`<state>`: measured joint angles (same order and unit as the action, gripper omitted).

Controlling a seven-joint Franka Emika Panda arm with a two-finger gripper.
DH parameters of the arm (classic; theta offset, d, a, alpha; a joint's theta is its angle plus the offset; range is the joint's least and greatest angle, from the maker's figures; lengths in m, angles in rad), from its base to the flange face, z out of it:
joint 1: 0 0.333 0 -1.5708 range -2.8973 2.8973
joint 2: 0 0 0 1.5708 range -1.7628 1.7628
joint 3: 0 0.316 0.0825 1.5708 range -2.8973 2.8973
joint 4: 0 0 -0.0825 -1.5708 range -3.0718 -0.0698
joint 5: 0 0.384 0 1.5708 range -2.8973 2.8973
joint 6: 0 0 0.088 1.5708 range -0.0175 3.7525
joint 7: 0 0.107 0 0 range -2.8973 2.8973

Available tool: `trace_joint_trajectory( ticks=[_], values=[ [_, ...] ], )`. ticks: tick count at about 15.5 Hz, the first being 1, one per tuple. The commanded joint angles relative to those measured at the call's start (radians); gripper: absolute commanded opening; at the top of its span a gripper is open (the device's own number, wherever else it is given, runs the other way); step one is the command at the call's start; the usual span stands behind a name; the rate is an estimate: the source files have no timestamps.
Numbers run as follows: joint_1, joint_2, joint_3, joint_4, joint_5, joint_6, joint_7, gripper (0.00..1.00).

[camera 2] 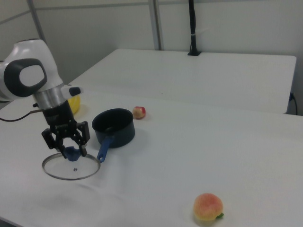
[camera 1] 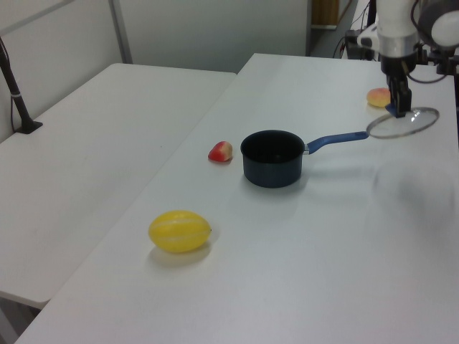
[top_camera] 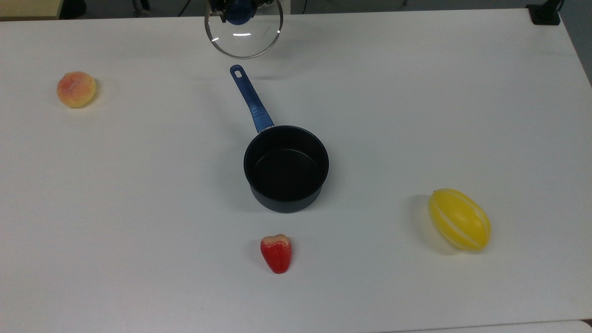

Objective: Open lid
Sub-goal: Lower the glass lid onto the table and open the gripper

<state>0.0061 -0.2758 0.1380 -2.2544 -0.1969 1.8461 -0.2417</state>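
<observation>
lid [camera 2: 71, 166]: clear glass disc, metal rim, blue knob; held in the air at the lower left of the right view, clear of the table [camera 2: 199, 156], beyond the end of the saucepan handle. gripper [camera 2: 70, 150]: jaws closed on the lid's knob. saucepan [top_camera: 286, 169]: dark, open, empty, centre of the top view, blue handle toward the upper left. peach [top_camera: 76, 89]: upper left of the top view. red fruit [top_camera: 276, 253]: lower centre. yellow melon [top_camera: 459, 219]: lower right.

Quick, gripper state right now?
Gripper: shut on the lid by its blue knob, held above the table, clear of the pot.
</observation>
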Motion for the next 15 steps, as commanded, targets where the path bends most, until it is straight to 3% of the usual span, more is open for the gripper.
trace_joint_trajectory(
  ticks=[1, 4, 7, 15],
  values=[
    [0.011, -0.001, 0.07, -0.068, -0.007, 0.05, -0.01, 0.1],
    [0.012, 0.033, 0.104, -0.106, -0.009, 0.123, 0.016, 0.1],
    [0.014, 0.108, 0.127, -0.108, -0.038, 0.209, 0.142, 0.1],
    [0.014, 0.18, 0.135, -0.155, -0.105, 0.433, 0.334, 0.12]
  ],
)
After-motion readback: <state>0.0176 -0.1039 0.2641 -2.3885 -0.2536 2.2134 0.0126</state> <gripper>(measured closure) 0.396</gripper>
